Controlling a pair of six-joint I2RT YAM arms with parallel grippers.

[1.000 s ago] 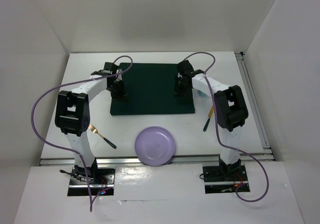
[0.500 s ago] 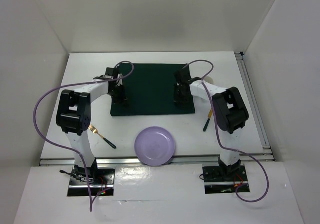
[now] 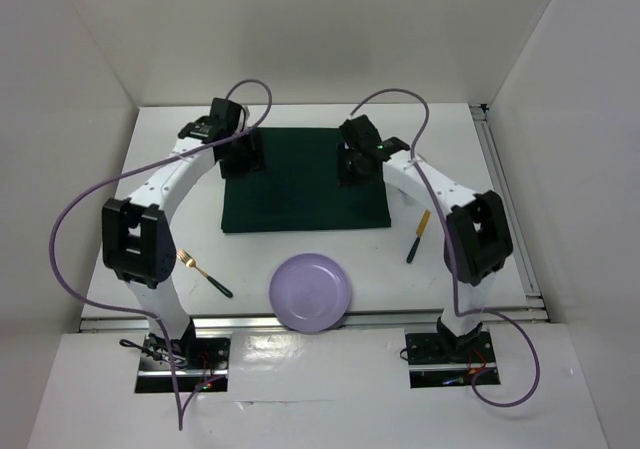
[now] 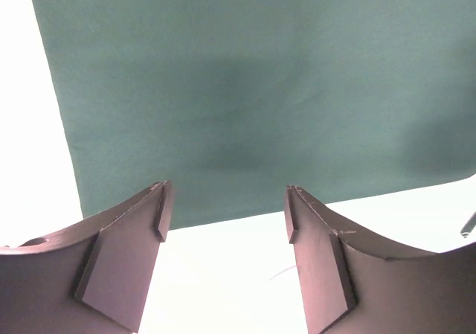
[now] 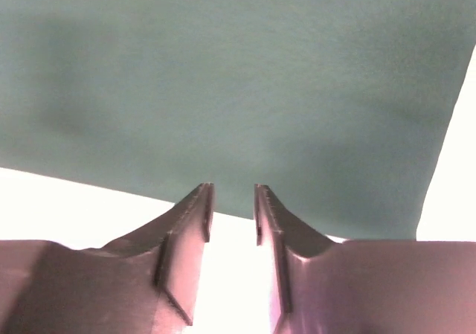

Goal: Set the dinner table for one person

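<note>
The white dinner table (image 3: pixel 470 169) carries a dark green rectangular cloth (image 3: pixel 300 194) lying flat at its middle. My left gripper (image 3: pixel 243 155) hovers over the cloth's far left part. In the left wrist view it (image 4: pixel 225 204) is open wide, with only the cloth (image 4: pixel 245 88) edge and bare table between the fingers. My right gripper (image 3: pixel 355 162) hovers over the far right part. In the right wrist view it (image 5: pixel 232 207) is open with a narrow gap, holding nothing, the cloth (image 5: pixel 238 74) beyond it.
A lilac plate (image 3: pixel 310 291) sits at the near edge between the arm bases. A gold fork with a dark handle (image 3: pixel 203 272) lies near left, a knife (image 3: pixel 418 235) near right. A metal rail (image 3: pixel 505 204) runs along the right side.
Both grippers were shut low at the cloth's left and right sides. They have let go, opened, risen and moved toward the far edge. The cloth stays flat.
</note>
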